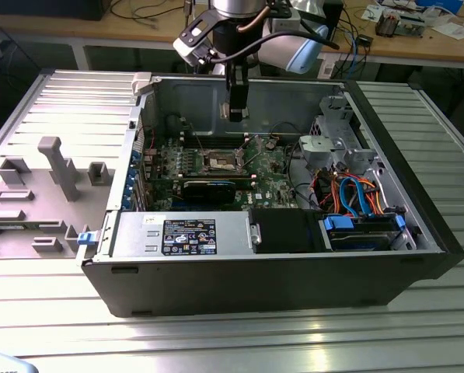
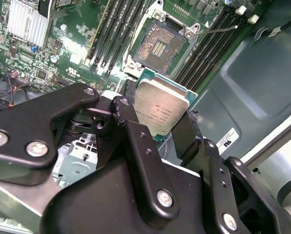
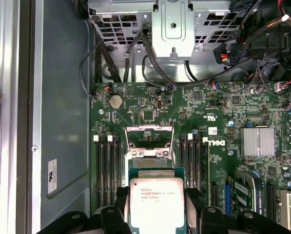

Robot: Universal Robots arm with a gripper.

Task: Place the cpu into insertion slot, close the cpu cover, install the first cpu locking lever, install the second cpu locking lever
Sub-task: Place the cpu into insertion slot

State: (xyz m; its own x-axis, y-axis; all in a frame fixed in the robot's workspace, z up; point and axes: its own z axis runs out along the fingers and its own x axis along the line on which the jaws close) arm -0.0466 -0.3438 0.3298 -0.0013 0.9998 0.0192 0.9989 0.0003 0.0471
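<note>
Ribbed metal surface (image 1: 232,342) carries an open computer case (image 1: 270,272), with a wooden surface (image 1: 441,48) with cables behind it at 12 o'clock. Exterior view: grey fixture tray (image 1: 45,179) at 9 o'clock of the case, power supply (image 1: 189,235) along the case's 6 o'clock edge, drive bay (image 1: 360,229) with blue cables toward 4 o'clock. Gripper (image 1: 236,115) hangs inside the case over the green motherboard (image 1: 270,175), about 12 o'clock from the insertion slot (image 1: 218,162) in that view. Second wrist view: fingers (image 2: 128,119) clamped on two opposite edges of the cpu (image 2: 162,109), metal face to camera, held above the slot, apart from it. Slot empty, contact field bare. First wrist view: cpu cover (image 3: 149,129) raised open, standing just beyond the cpu.
</note>
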